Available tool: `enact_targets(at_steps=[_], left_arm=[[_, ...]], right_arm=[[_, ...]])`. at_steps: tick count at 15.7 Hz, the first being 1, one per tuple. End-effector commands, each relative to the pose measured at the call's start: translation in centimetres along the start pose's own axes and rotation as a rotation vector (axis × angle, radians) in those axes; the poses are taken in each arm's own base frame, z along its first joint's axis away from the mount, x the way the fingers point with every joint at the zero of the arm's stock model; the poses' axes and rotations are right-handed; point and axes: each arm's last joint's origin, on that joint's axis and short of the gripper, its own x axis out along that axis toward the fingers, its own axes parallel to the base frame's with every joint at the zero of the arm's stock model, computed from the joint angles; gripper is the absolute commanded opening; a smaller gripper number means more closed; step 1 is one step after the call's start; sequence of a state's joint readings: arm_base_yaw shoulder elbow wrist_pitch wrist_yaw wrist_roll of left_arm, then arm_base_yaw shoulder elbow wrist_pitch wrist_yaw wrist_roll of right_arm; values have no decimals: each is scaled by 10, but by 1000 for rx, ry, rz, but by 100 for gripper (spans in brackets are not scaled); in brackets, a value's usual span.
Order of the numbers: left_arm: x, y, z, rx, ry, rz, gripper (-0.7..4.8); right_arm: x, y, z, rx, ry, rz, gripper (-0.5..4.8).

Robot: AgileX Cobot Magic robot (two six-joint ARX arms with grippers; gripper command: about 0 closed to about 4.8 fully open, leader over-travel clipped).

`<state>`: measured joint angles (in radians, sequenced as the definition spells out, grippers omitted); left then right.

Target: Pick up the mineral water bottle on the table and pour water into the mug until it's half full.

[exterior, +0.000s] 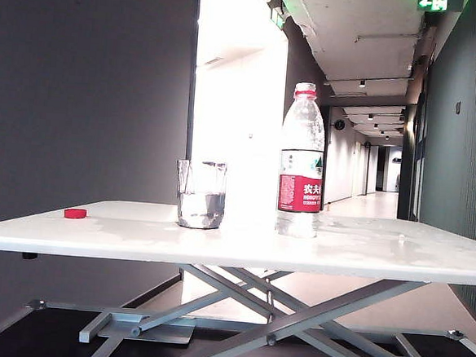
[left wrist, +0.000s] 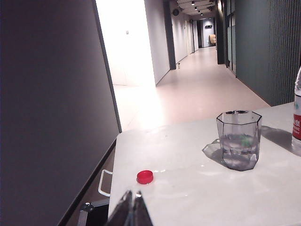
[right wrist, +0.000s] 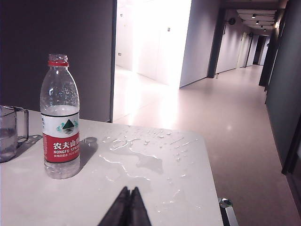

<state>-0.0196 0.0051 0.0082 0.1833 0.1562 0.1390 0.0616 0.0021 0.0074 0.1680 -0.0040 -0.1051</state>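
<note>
The mineral water bottle (exterior: 301, 162) stands upright and uncapped near the middle of the table (exterior: 233, 245), just right of the mug (exterior: 201, 194) in the exterior view, the two close but apart. The mug already holds water (exterior: 201, 207) to roughly its lower half. A small red cap (exterior: 75, 213) lies well off toward the left edge, and spilled puddles (right wrist: 136, 157) spread over the tabletop beside the bottle. Neither arm shows in the exterior view; the left gripper (left wrist: 132, 209) hangs with its jaws pressed together at the near edge close to the cap, and the right gripper (right wrist: 127, 207) is likewise closed on nothing, low over the table short of the bottle. The bottle looks thin-walled and partly drained, so it should be light, easy to tip, and inclined to buckle under a hard squeeze. The labelled midsection offers the straightest, least slippery band for a hold; a wet base and wet table could let it slide. The glass mug is rigid and breakable.
</note>
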Motion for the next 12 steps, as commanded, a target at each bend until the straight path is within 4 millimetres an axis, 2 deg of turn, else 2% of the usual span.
enact_targets(at_steps=[1, 12], left_arm=[[0, 0, 1, 3, -3, -5, -5], [0, -1, -3, -2, 30, -10, -5]], right_arm=[[0, 0, 1, -1, -20, -4, -8], [0, 0, 0, -1, -5, -2, -9]])
